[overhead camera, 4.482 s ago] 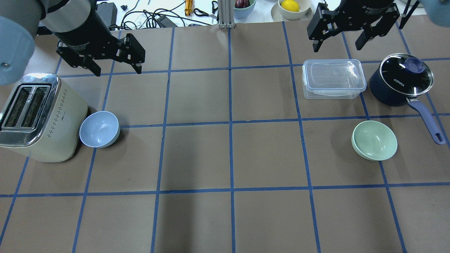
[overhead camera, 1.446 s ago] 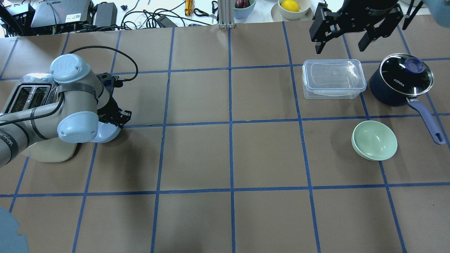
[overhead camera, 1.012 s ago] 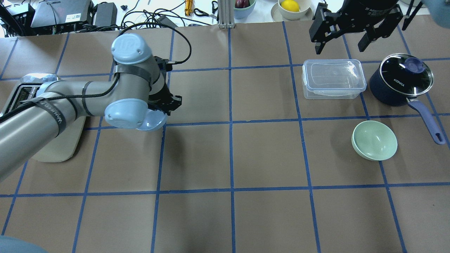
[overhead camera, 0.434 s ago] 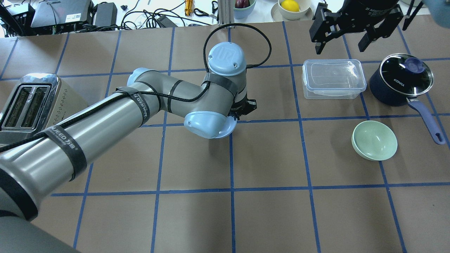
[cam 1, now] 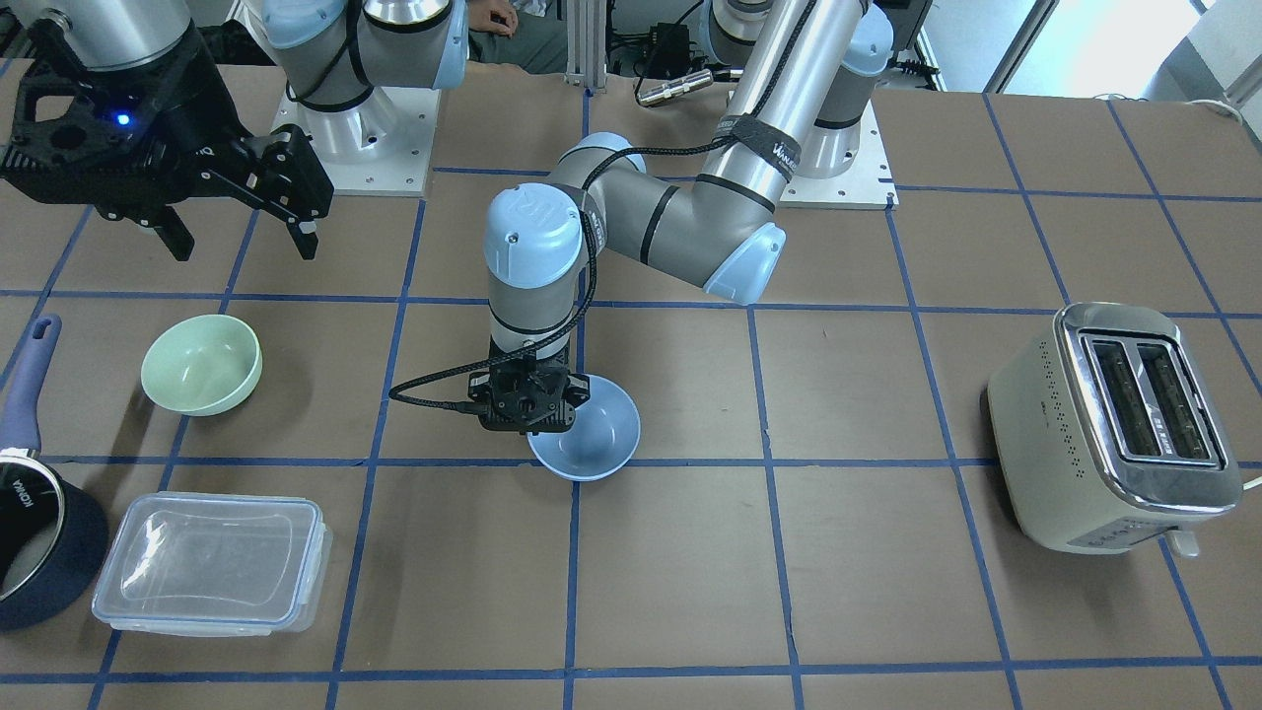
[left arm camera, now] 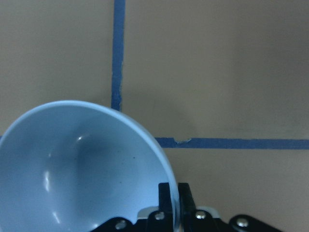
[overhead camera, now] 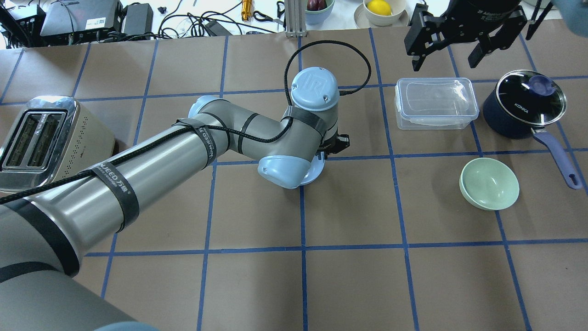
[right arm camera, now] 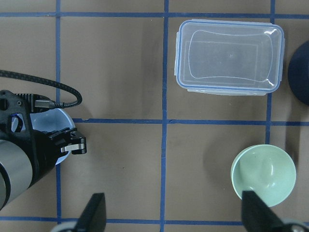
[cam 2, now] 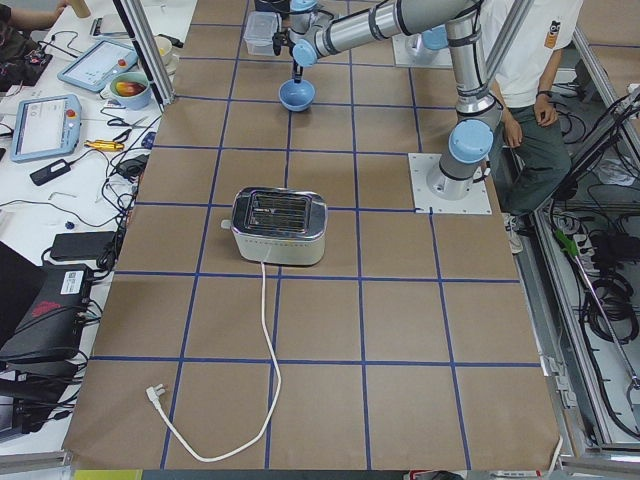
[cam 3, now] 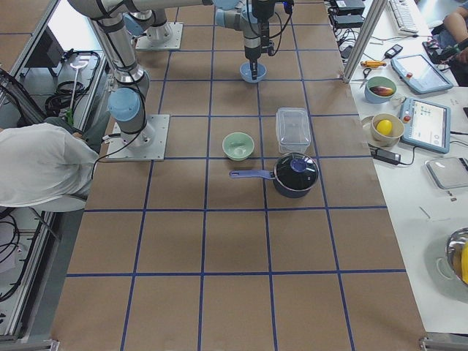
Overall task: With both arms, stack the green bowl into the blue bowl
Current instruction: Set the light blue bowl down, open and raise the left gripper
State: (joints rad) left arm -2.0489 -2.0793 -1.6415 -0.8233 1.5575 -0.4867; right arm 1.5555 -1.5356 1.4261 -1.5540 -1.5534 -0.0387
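From my remote station I see a brown-papered table point(cam 1: 868, 582) gridded with blue tape point(cam 1: 572, 582). A cream toaster point(cam 1: 1119, 429) with a chrome top stands upright near one end, its white cord point(cam 2: 265, 350) trailing across the paper to a plug point(cam 2: 152, 394) lying loose. Toward the other end, a clear lidded container point(overhead camera: 434, 103) sits just beside a navy saucepan point(overhead camera: 523, 110), glass lid point(overhead camera: 535, 96) on, handle point(overhead camera: 558, 161) angled away from the container. Beyond the table's edge I make out a lemon point(overhead camera: 379, 7) in a pale bowl point(overhead camera: 388, 19) and tangled black cables point(overhead camera: 193, 23).
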